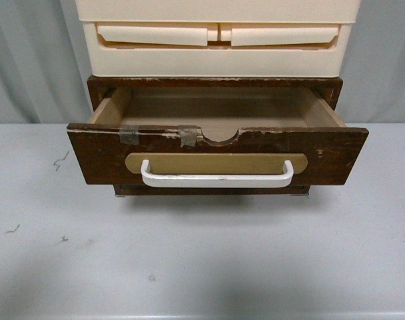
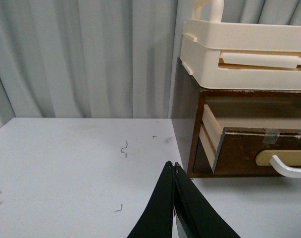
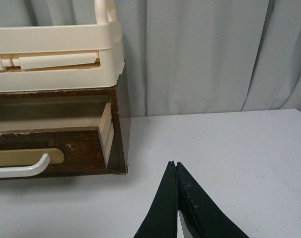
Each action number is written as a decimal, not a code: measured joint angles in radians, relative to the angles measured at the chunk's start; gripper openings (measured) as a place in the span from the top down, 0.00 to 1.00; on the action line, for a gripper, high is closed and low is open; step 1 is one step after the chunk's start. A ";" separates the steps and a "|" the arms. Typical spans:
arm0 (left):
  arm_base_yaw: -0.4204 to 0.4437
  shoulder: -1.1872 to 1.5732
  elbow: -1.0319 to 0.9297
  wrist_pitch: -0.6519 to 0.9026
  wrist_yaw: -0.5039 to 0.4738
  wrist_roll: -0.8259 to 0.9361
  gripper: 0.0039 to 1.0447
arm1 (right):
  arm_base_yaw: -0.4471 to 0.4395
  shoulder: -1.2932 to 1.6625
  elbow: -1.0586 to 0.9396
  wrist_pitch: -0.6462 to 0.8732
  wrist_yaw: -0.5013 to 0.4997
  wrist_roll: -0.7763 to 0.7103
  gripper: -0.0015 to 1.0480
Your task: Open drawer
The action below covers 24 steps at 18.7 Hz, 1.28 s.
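While the grey curtain [image 1: 29,60] fills the whole background, we're looking at a pale grey worktop [image 1: 202,260] that takes up most of the front view, with a few small dark scuffs on it over to the left.

Next biggest is the dark brown wooden cabinet [image 2: 182,114] sitting at the back of the worktop, with the cream plastic drawers [image 1: 216,40] stacked right on top of it.

Then the drawer [image 1: 96,157] itself: it's pulled well out of the cabinet toward us, and we can see straight down into its bare tan inside. Its dark front panel has a half-round notch [image 1: 219,137] cut in the top edge, and that edge looks chipped and worn. A tan oval plate [image 1: 216,162] sits across the middle of the front, with the white bar handle [image 1: 217,179] mounted on it. Two bits of grey tape [image 1: 188,135] are stuck on the top edge, left of the notch.

Neither arm shows up in the front view. From the wrist cams, our left claw [image 2: 174,166] is pressed together, tips touching, hanging over the worktop off to the drawer's left side, apart from it. Our right claw [image 3: 174,164] is the same deal: closed up tight, holding nothing, over bare worktop on the drawer's right side.
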State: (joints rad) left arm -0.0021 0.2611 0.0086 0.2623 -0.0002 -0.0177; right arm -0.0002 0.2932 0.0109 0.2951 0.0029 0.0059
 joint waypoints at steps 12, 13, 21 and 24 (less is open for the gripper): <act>0.000 -0.240 0.000 -0.276 0.000 0.000 0.99 | 0.000 -0.135 0.000 -0.144 0.000 0.000 0.98; 0.000 -0.256 0.005 -0.249 0.001 0.000 0.99 | 0.000 -0.227 0.000 -0.285 -0.003 0.000 0.98; 0.001 -0.255 0.000 -0.266 0.000 0.000 0.83 | 0.000 -0.289 0.000 -0.299 -0.002 -0.002 0.84; 0.001 -0.255 0.000 -0.266 0.000 0.000 0.48 | 0.000 -0.289 0.000 -0.299 -0.002 -0.002 0.52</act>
State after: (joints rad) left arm -0.0010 0.0059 0.0090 -0.0032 -0.0002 -0.0177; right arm -0.0002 0.0040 0.0113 -0.0040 0.0010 0.0036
